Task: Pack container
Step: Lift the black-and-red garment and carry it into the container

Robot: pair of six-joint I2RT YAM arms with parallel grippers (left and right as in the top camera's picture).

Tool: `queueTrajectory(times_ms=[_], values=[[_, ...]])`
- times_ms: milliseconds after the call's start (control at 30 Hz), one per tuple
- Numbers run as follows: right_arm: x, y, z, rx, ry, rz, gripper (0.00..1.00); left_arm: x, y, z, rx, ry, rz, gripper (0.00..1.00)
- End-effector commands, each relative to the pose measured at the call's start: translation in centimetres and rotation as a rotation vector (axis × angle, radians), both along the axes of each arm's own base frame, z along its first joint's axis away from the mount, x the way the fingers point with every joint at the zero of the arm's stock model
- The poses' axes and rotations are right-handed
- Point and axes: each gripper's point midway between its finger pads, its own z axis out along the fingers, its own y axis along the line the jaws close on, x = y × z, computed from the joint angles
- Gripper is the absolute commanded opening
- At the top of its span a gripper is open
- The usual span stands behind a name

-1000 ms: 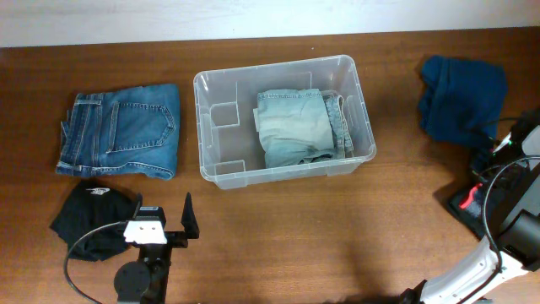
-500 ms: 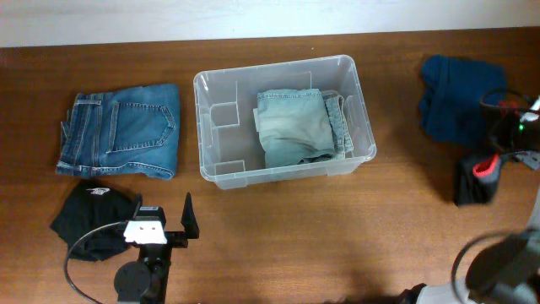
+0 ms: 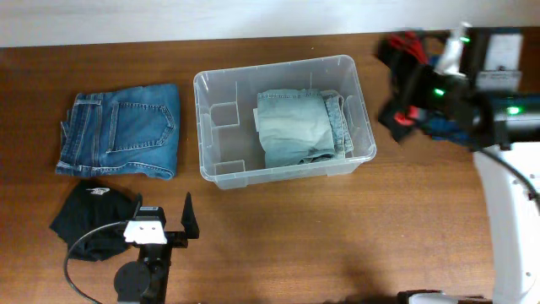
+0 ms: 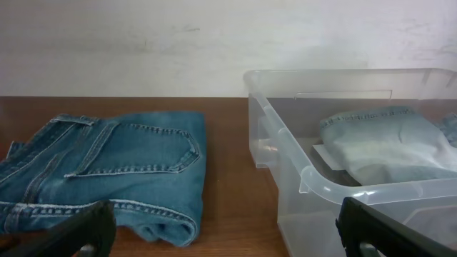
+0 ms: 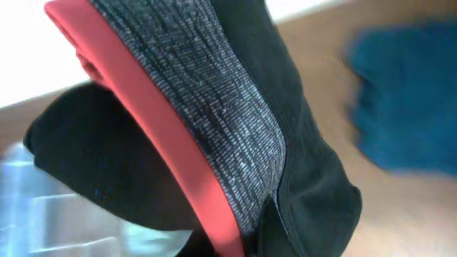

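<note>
**Item 1, container** (image 3: 199,127): clear plastic tub, open at the top, standing on the bench (image 3: 337,236) at mid-width and toward the back edge. A folded pair of pale-wash jeans (image 3: 295,127) lies in its right-hand part. The left-hand part shows only the tub's own bottom.

**Item 2, left gripper** (image 3: 164,218): near the front edge of the bench, left of centre, pointing toward the tub. The fingers are spread as wide as they go, with nothing between them and nothing touched. Its wrist view looks out between them at items 4 and 1.

**Item 3, right gripper** (image 5: 178,150): up off the bench, just beside the tub's right end and toward the back, blurred in the overhead view. It has black fingers, pressed together. A black garment with a grey ribbed band and a red strip is held between them. The gripper does not touch the tub.

**Item 4, blue jeans** (image 3: 118,131): folded, back pocket up, flat on the bench left of the tub and apart from it.

**Item 5, black garment** (image 3: 89,221): bunched at the front left, below the blue jeans, just beside the left gripper's outer finger.

**Item 6, dark blue garment** (image 5: 407,100): on the bench at the far right, blurred, largely hidden by the right arm from overhead.
</note>
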Motion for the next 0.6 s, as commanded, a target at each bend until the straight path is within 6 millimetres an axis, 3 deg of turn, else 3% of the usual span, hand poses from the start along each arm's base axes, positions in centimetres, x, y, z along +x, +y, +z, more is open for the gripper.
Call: queueTrajectory(times_ms=[0, 100, 233, 567], values=[[0.1, 5.5, 4.0, 0.051, -0.133, 0.108, 0.04, 0.0, 0.0, -0.1, 0.015, -0.003, -0.005, 0.99], [1.1, 9.7, 4.5, 0.067, -0.183, 0.202, 0.04, 0.0, 0.0, -0.1, 0.015, -0.003, -0.005, 0.99], [1.9, 12.4, 4.2, 0.078, -0.2, 0.254, 0.04, 0.0, 0.0, -0.1, 0.015, -0.003, -0.005, 0.99], [2.3, 13.9, 2.4, 0.169, -0.126, 0.252, 0.04, 0.0, -0.1, -0.1, 0.015, -0.003, -0.006, 0.99]])
